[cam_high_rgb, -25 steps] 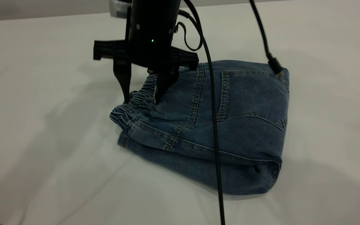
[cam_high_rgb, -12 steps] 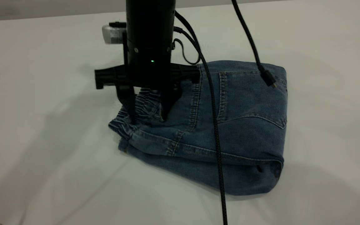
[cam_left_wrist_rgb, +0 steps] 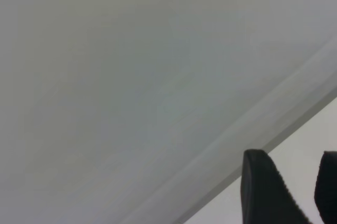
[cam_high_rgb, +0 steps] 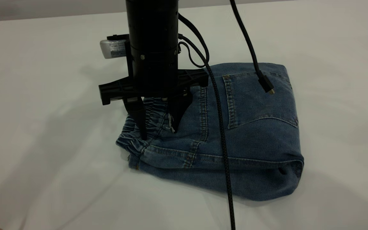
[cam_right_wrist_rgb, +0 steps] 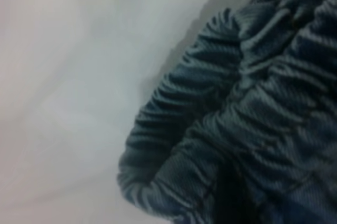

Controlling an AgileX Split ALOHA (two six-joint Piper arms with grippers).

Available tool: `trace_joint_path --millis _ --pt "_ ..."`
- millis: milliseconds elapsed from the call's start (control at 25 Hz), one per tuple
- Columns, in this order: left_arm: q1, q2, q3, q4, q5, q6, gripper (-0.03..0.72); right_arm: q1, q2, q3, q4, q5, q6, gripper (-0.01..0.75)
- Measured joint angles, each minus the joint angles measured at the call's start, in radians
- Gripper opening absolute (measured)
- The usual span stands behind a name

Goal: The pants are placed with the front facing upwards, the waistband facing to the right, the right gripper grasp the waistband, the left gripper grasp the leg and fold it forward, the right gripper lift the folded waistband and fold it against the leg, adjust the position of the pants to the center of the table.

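**Inspector:** State which step is in hand.

**Operator:** In my judgement, the last one: shifting the bundle to the centre of the bench [cam_high_rgb: 43, 95]. Both folds look done. The pants [cam_high_rgb: 251, 127] lie as a compact doubled stack, a pocket uppermost and a folded edge at the right end.

**Inspector:** Location of the pants?

**Operator:** Flat on the bench, around the middle of the exterior view and reaching toward its right. The waistband [cam_high_rgb: 153, 115] is at the left end, gathered on top of the stack.

**Inspector:** Condition of your fingers?

**Operator:** My right fingers [cam_high_rgb: 140, 119] point straight down and stand spread. The tips are planted in the cloth with a bunch of waistband between them; I see no pinch. My left fingers [cam_left_wrist_rgb: 266, 192] are parted, hold nothing and face bare bench, away from the work.

**Inspector:** Requirement for the next move?

**Operator:** Keep steady downward pressure so the layers slide together. Travel low and slow. Lift straight off afterwards so the top fold is not peeled back. One cable [cam_high_rgb: 220, 127] hangs across the denim; it must not snag.
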Motion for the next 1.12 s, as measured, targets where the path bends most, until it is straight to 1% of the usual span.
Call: trace_joint_path --millis 240,400,520,680,920,1120 --pt "0.0 0.0 0.0 0.0 -0.002 -0.001 0.263 0.0 -0.045 -0.002 -0.009 0.017 -0.029 0.349" --pt "0.0 0.0 0.0 0.0 -0.002 -0.001 0.263 0.0 -0.13 -0.003 -0.071 0.026 -0.049 0.326" --pt "0.0 0.0 0.0 0.0 -0.001 -0.001 0.263 0.0 -0.208 -0.004 -0.105 0.061 -0.095 0.307" --pt "-0.001 -0.02 0.0 0.0 0.011 -0.001 0.263 0.0 -0.332 -0.004 -0.181 0.101 -0.132 0.296" --pt "-0.001 -0.07 0.0 0.0 0.032 -0.001 0.263 0.0 -0.553 0.009 -0.308 0.1 -0.145 0.293" --pt "-0.001 -0.133 0.0 -0.001 0.051 -0.001 0.263 0.0 -0.774 0.009 -0.322 0.097 -0.159 0.293"
